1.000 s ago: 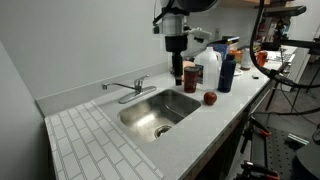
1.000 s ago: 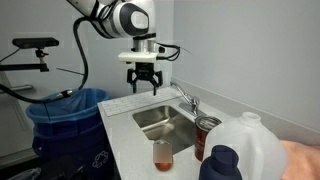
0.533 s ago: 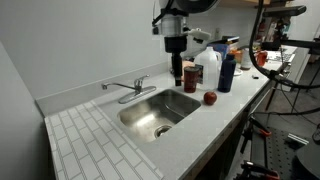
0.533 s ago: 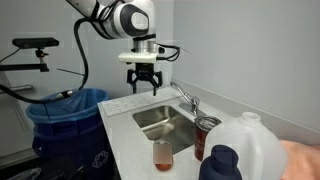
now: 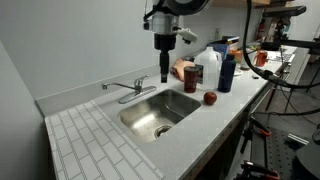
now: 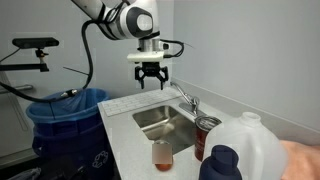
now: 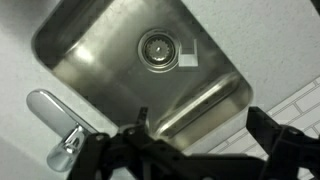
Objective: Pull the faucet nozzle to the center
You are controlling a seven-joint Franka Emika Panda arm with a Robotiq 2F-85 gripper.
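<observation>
The faucet nozzle [image 5: 120, 88] is a slim chrome spout on a low base at the back edge of the steel sink [image 5: 180, 106]. It is swung to one side, lying along the counter rather than over the basin. It also shows in the other exterior view [image 6: 186, 100] and at the lower left of the wrist view [image 7: 55, 112]. My gripper [image 5: 164, 76] hangs open and empty above the sink, beside the faucet and clear of it. It shows in both exterior views [image 6: 152, 84], and its two fingers [image 7: 200, 135] frame the basin's edge in the wrist view.
A white jug [image 5: 208, 68], a blue bottle [image 5: 227, 72], a can [image 5: 189, 70] and a red apple [image 5: 210, 98] stand on the counter beside the sink. The apple [image 6: 163, 153] stands at the counter's front. A blue bin [image 6: 62, 115] stands past the counter's end. The sink drain [image 7: 155, 47] is in view.
My gripper has moved sideways over the sink toward the faucet, still open. The faucet nozzle has not moved.
</observation>
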